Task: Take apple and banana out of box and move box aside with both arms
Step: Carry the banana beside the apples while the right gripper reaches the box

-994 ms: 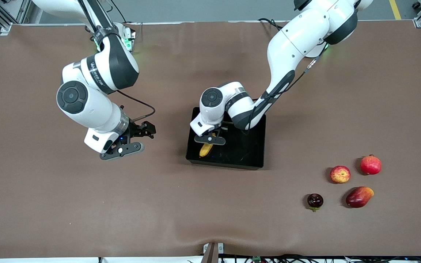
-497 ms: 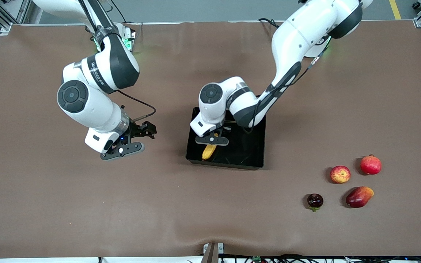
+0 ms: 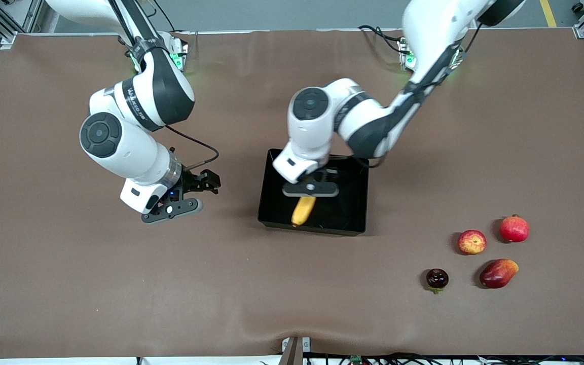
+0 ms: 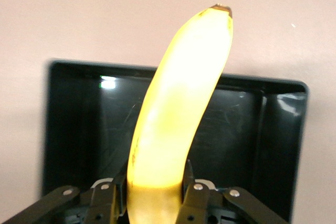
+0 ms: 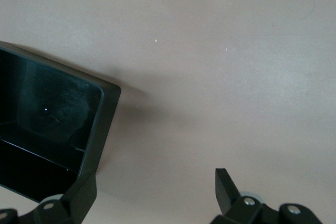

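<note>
The left gripper (image 3: 310, 190) holds the banana (image 3: 303, 210) tightly over the black box (image 3: 345, 205), its long axis pointing toward the front camera. The right gripper (image 3: 173, 209) waits with spread fingers beside the box, over the brown table (image 3: 119, 284). The apple (image 3: 471, 242) lies nearer the front camera than the box, toward the left arm's end.

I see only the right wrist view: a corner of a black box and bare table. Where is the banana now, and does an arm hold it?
Observer: The left gripper is shut on the banana, over the box.
Operator: Does the banana touch the box floor?
Observer: I cannot tell; in the left wrist view its tip reaches out past the box's rim.
Operator: Where is the apple?
Observer: The apple lies on the table toward the left arm's end, nearer the front camera than the box.
Operator: And my own gripper?
Observer: The right gripper hangs open beside the box, holding nothing.
</note>
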Robot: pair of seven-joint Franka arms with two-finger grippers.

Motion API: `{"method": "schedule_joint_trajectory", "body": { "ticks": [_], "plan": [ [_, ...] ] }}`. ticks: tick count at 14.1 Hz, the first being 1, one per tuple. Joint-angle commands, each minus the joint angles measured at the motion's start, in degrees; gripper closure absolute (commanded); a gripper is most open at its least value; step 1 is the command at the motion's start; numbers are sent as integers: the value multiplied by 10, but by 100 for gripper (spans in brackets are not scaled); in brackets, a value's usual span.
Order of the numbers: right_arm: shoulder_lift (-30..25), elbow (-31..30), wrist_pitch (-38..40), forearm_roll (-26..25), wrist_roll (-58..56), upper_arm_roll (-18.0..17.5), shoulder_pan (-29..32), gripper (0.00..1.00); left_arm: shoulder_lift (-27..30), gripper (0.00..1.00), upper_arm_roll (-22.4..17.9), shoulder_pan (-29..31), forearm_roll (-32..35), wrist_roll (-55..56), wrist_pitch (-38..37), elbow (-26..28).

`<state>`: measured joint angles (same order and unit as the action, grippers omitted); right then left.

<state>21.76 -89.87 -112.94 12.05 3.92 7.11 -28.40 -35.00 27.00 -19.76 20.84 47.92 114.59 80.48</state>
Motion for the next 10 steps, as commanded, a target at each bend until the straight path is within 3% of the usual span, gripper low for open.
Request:
{"method": "schedule_joint_trajectory", "body": {
  "ticks": [1,3,7,10],
  "plan": [
    [8,1,-6,7,8,2,-14,0,55,100,5,64,-47,-84,-64,24],
    [16,2,-8,8,31,2,-28,0,77,100,6,104,-48,-127,-105,41],
    [58,3,-52,9,109,0,-67,0,126,100,6,212,-47,-240,-99,143],
    [95,3,-82,9,151,0,-96,0,124,100,5,285,-42,-293,-84,188]
  ]
}}
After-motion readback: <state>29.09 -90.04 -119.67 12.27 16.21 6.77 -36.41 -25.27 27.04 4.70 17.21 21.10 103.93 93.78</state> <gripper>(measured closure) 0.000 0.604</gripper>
